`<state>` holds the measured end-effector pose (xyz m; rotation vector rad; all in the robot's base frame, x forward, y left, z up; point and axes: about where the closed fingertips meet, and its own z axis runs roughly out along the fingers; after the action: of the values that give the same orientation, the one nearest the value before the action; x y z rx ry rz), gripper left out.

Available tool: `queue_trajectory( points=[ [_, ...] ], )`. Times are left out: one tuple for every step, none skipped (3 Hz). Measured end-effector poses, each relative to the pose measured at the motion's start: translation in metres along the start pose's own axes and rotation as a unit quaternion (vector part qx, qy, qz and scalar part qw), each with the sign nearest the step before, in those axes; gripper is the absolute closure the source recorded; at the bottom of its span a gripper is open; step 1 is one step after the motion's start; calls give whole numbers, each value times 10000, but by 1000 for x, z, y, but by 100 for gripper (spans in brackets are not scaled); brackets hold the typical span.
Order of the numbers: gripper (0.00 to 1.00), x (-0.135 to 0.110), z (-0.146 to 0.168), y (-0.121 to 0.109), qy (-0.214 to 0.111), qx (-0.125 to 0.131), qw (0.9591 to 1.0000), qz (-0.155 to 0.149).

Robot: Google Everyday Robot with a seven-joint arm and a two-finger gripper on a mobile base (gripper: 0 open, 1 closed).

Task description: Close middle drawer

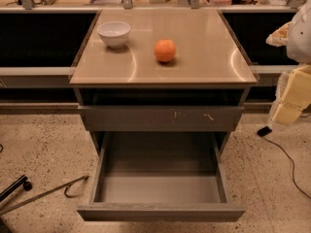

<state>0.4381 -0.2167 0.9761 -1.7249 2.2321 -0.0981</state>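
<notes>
At the right edge, the gripper (287,106) hangs clear of the desk (204,57), touching nothing (jaws' state: open). The middle drawer (160,211) stands pulled fully out and empty, so its flat front likely needs a push inward.

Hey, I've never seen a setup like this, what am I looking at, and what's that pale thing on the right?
One camera looks down at a cabinet from the front. The pale shape at the right edge is a robot's arm, ending in its gripper, a two-finger clamp; it hangs beside the cabinet, apart from the drawers. On top sit a white bowl and an orange. The scratched upper drawer is slightly open. The middle drawer, pulled far out and empty, is what the robot should push shut.
</notes>
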Motion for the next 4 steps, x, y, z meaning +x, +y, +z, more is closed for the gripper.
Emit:
queue_trajectory(
  points=[
    [0,0,0,0,0,0,10000,0],
    [0,1,10,6,-75,-72,9999,50],
    [0,4,50,28,-400,-249,9988,108],
    [0,15,120,54,-638,-487,9966,211]
  ],
)
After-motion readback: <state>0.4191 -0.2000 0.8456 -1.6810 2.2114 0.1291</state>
